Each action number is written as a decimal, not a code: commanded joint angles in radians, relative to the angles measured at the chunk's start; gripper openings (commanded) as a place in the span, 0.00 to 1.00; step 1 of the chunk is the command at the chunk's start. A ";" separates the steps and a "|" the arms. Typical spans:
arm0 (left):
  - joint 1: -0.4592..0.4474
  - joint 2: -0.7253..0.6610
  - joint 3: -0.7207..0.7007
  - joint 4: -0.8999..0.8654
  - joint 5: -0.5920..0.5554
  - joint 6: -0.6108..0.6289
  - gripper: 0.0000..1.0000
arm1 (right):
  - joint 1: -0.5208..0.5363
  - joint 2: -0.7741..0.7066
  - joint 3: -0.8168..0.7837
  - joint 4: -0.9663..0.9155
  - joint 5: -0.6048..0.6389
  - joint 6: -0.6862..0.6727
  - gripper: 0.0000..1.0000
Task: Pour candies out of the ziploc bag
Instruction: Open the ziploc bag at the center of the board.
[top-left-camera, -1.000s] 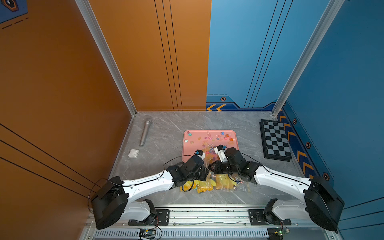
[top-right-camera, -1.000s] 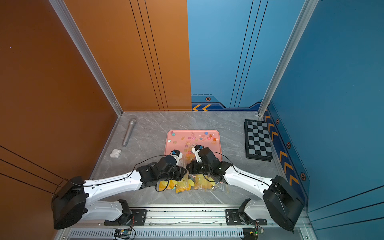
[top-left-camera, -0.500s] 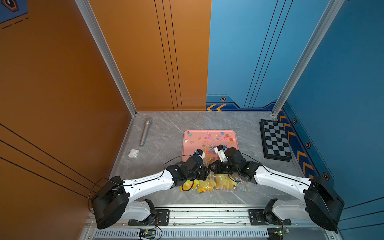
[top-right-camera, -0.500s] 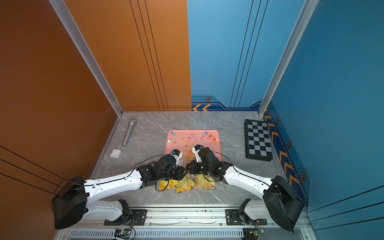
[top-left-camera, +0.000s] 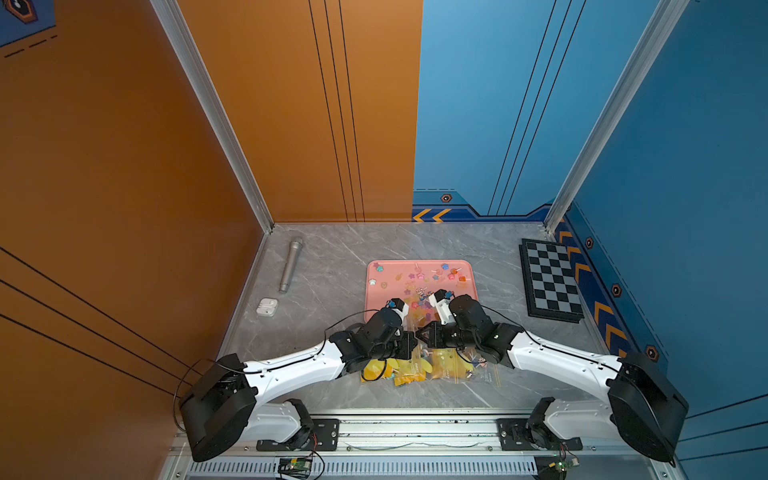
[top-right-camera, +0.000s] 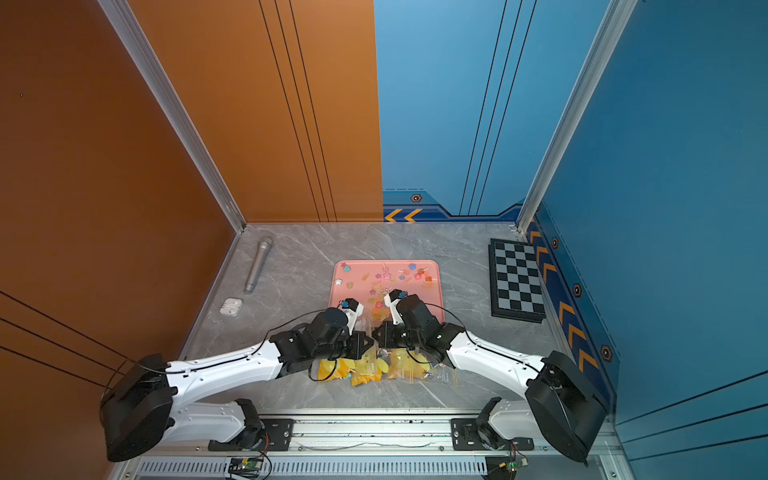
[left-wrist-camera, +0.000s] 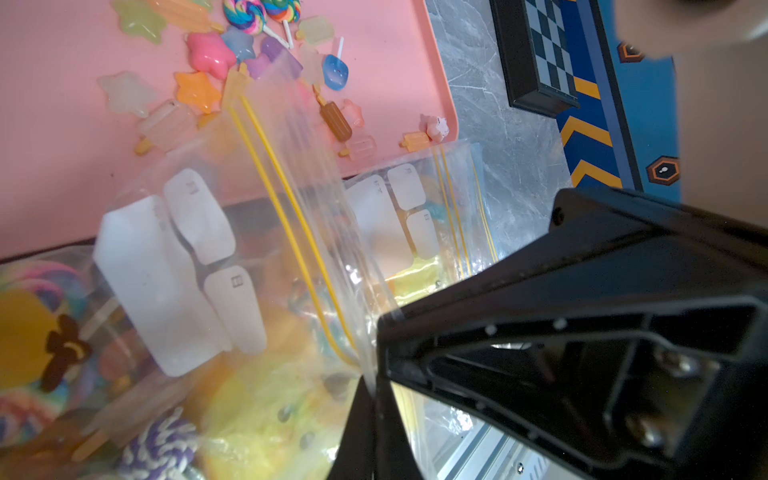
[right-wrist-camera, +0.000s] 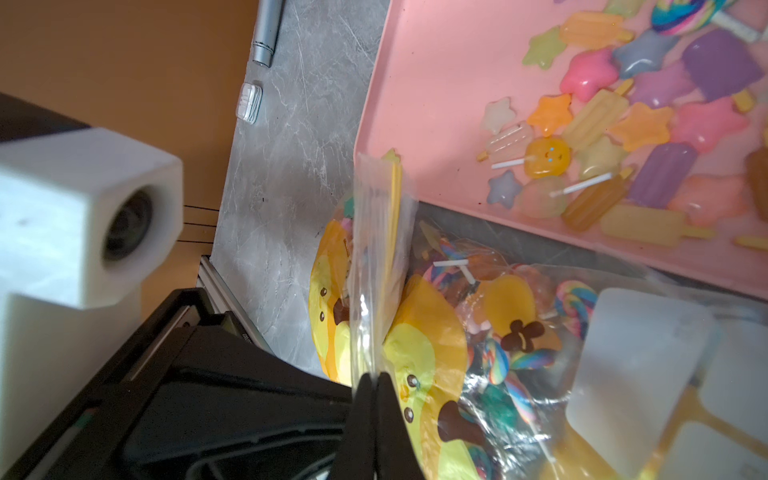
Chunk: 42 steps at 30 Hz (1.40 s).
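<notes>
A clear ziploc bag (left-wrist-camera: 291, 208) with yellow zip lines hangs between my two grippers, its mouth over the near edge of the pink tray (top-left-camera: 376, 299). My left gripper (left-wrist-camera: 376, 399) is shut on one edge of its film. My right gripper (right-wrist-camera: 376, 380) is shut on the bag's film (right-wrist-camera: 374, 249) from the opposite side. In both top views the grippers (top-left-camera: 409, 343) (top-left-camera: 422, 332) meet tip to tip just in front of the tray. Many candies (top-left-camera: 419, 282) (right-wrist-camera: 602, 124) lie scattered on the tray: stars, ice-lolly shapes and swirl lollipops.
More bags with yellow prints and sweets (top-left-camera: 415, 370) lie on the table under the grippers. A silver microphone (top-left-camera: 289, 264) and a white earbud case (top-left-camera: 267, 307) lie at the left. A chessboard (top-left-camera: 550, 280) sits by the right wall.
My left gripper has shut on the bag's edge. Both arms have stayed almost where they were.
</notes>
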 joint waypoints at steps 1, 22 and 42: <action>0.016 -0.033 -0.023 -0.022 -0.012 0.002 0.00 | 0.007 0.007 -0.002 0.015 0.026 -0.024 0.00; 0.003 -0.078 -0.022 -0.036 -0.031 0.025 0.00 | 0.037 0.057 0.044 -0.053 0.017 -0.074 0.15; 0.006 -0.184 -0.051 -0.094 -0.114 0.047 0.00 | 0.016 -0.062 0.016 -0.137 0.169 -0.080 0.00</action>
